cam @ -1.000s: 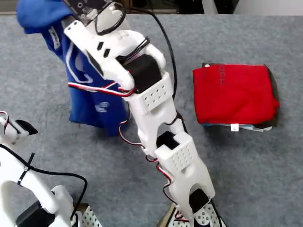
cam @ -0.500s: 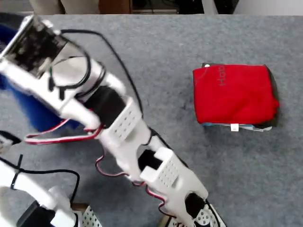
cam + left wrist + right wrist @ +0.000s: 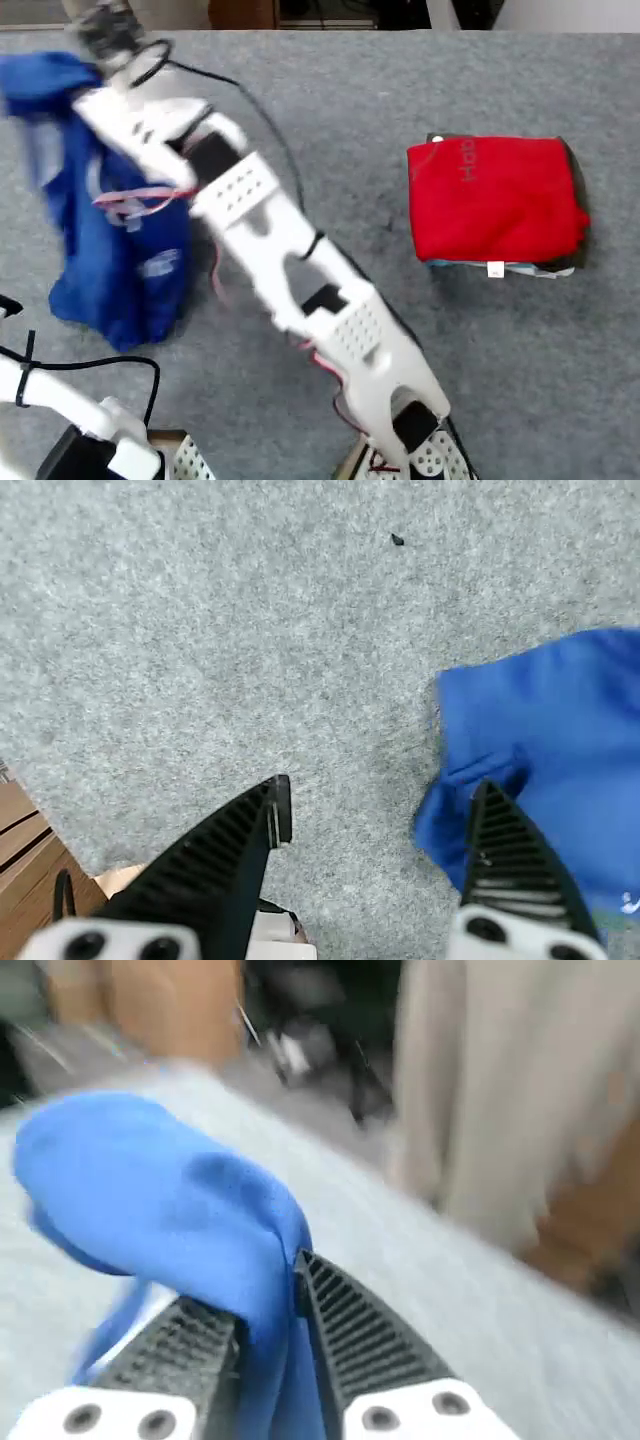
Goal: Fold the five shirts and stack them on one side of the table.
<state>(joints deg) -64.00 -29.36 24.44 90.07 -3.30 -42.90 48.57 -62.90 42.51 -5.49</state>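
A blue shirt [image 3: 110, 240] hangs over the table's left side, its top bunched at the far left corner. My right gripper [image 3: 268, 1305] is shut on that bunched top, blue cloth pinched between its black fingers [image 3: 340, 1330]. In the high view the right arm [image 3: 260, 230] stretches from the front edge to that corner. My left gripper [image 3: 380, 810] stands open just above the grey table, with the blue shirt's [image 3: 545, 760] edge by one finger. A folded red shirt [image 3: 495, 195] tops a stack of folded shirts at the right.
The grey felt table [image 3: 400, 90] is bare between the blue shirt and the red stack. The left arm's white base and black cable [image 3: 70, 365] sit at the front left corner. Behind the far table edge stand wooden furniture and a person's beige clothing [image 3: 500, 1090].
The right arm has swung left and down with the blue shirt. The shirt now hangs farther left than a second ago. The red stack has not moved.
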